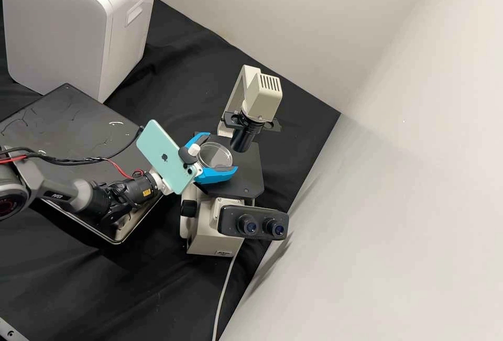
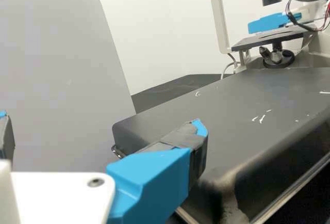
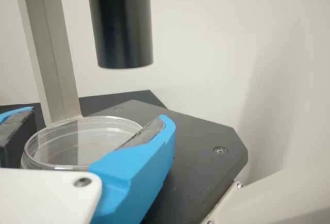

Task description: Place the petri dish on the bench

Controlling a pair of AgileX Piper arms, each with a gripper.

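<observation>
Lab setup. A black-draped bench point(image 1: 78, 288) carries an inverted microscope point(image 1: 209, 226) with binocular eyepieces point(image 1: 260, 224). A clear petri dish point(image 1: 214, 154) is at its stage point(image 1: 249, 173). A white boxy appliance point(image 1: 73, 21) stands behind, with plain white walls point(image 1: 419, 121) around.

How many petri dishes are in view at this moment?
1. The petri dish sits in the right gripper, over the microscope stage. Others could be hidden from these views.

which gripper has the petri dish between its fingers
the right gripper, closed on the petri dish at the microscope stage; the left gripper is open and empty
</observation>
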